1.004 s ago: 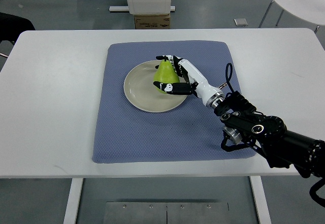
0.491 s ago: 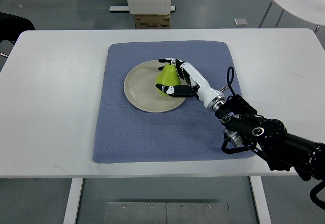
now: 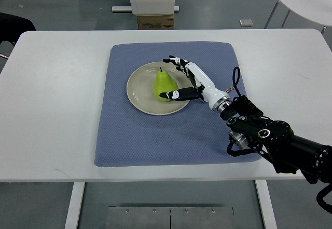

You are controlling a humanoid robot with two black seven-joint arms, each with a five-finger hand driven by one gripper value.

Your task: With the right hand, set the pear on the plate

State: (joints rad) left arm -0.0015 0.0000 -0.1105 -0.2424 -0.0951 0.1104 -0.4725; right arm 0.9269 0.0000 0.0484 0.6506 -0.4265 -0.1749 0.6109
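Since 0.5 s earlier, the green pear [image 3: 164, 85] has moved from a tilted, enclosed position in the hand to stand on the plate, stem toward the top of the frame, and the fingers have spread away from it.

Left to right: a white table [image 3: 52, 99] carries a blue-grey textured cloth mat [image 3: 129, 140], probably laid to damp slips and mark the work zone. At frame centre sits a round, shallow, cream plate [image 3: 139, 90] with a smooth matte surface. The pear stands upright on it; its skin is smooth and glossy yellow-green, bulbous below and narrowing to a short stem. Just right of it, the right hand [image 3: 182, 78] is wide apart, holding nothing: the upper fingers [image 3: 174, 61] arch clear above the fruit, while the thumb tip appears to lie against its lower side, though contact is uncertain. The white-and-black segmented hand joins a black forearm entering from the lower right.

The placement looks essentially complete; only withdrawal remains. No left arm shows.
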